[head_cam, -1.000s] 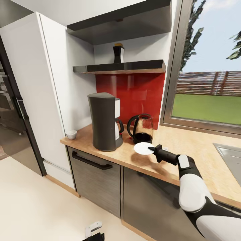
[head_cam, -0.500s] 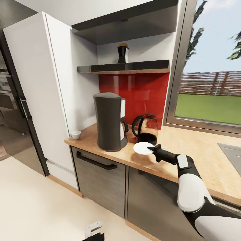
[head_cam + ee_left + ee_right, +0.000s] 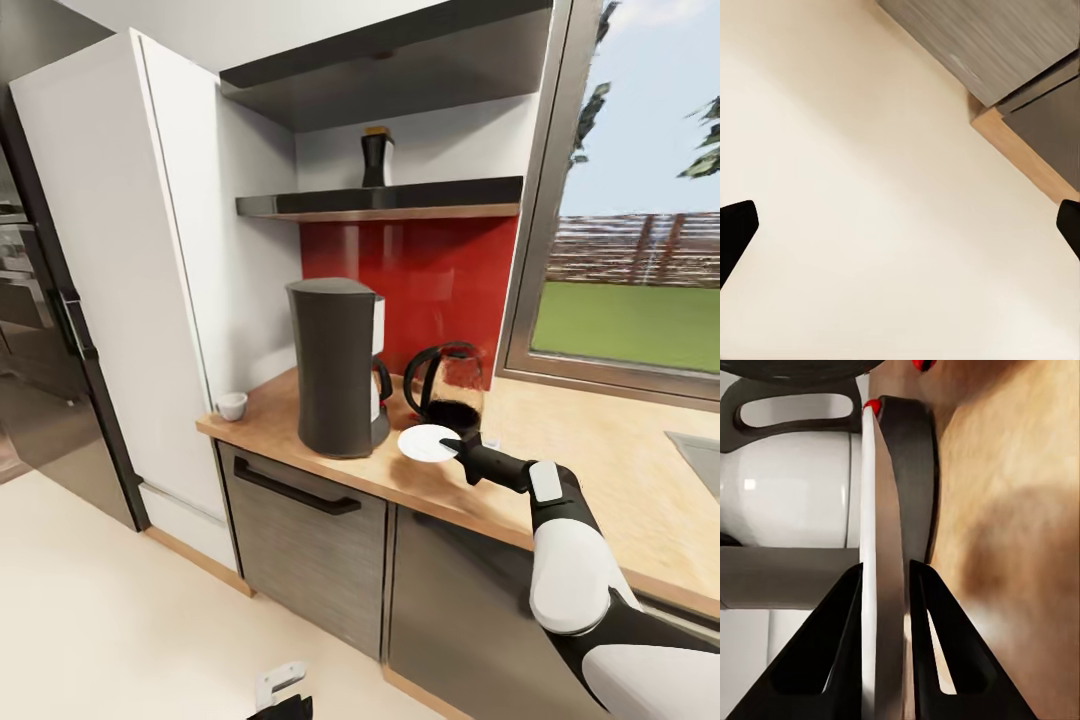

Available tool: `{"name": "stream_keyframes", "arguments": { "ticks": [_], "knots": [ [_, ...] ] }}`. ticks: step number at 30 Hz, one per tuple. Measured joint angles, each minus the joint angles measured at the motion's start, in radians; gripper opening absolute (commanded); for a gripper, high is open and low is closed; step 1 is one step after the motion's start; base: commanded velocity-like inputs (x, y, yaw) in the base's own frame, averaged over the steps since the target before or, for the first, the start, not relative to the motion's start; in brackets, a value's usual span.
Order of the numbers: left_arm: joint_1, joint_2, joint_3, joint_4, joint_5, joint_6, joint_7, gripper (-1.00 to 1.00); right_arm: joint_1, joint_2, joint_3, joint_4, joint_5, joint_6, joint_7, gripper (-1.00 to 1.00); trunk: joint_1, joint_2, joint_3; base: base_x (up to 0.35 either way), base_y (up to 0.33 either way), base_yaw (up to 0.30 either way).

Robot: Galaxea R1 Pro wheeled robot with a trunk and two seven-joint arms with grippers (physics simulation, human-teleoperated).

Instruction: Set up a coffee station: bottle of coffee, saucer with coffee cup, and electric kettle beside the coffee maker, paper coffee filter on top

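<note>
My right gripper (image 3: 452,447) is shut on the rim of the white saucer (image 3: 425,442), held just above the kitchen countertop (image 3: 560,450) in front of the glass electric kettle (image 3: 448,388). In the right wrist view the saucer (image 3: 872,510) stands edge-on between the fingers (image 3: 832,660). Left of the kettle stands the tall dark coffee maker (image 3: 336,368). The small white coffee cup (image 3: 232,405) sits at the counter's left end. On the kitchen shelf (image 3: 400,197) is the bottle of coffee (image 3: 377,158). My left gripper (image 3: 900,225) hangs open over the floor. The paper coffee filter is out of view.
A tall white cabinet (image 3: 120,260) borders the counter's left end, with dark appliances (image 3: 30,330) beyond. A window (image 3: 630,230) lies behind the counter's right part, and a sink corner (image 3: 700,450) shows at far right. Grey cabinet fronts (image 3: 300,540) stand below the counter.
The whole view has shifted, so the camera moved. The right gripper, still holding the saucer, now sits a little nearer the coffee maker and in front of the kettle.
</note>
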Motion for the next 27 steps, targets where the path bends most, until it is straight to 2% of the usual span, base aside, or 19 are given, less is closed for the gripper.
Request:
{"name": "stream_keyframes", "arguments": {
  "ticks": [20,24,27],
  "knots": [
    [0.0,-0.002,0.0,0.0,0.0,0.0,0.0,1.0,0.0,-0.001,-0.002,0.003,0.006,-0.004,-0.001,-1.0,0.0,0.0,0.0,0.028,0.053,0.0],
    [0.0,-0.002,0.0,0.0,0.0,0.0,0.0,1.0,0.0,0.0,-0.003,0.007,0.008,-0.016,-0.004,-1.0,0.0,0.0,0.0,0.001,0.002,0.0],
    [0.001,-0.002,-0.001,0.0,0.0,0.0,0.0,1.0,0.001,-0.002,-0.003,0.027,0.01,-0.052,-0.007,-1.0,0.0,0.0,0.0,0.0,0.0,0.0]
  ]
}}
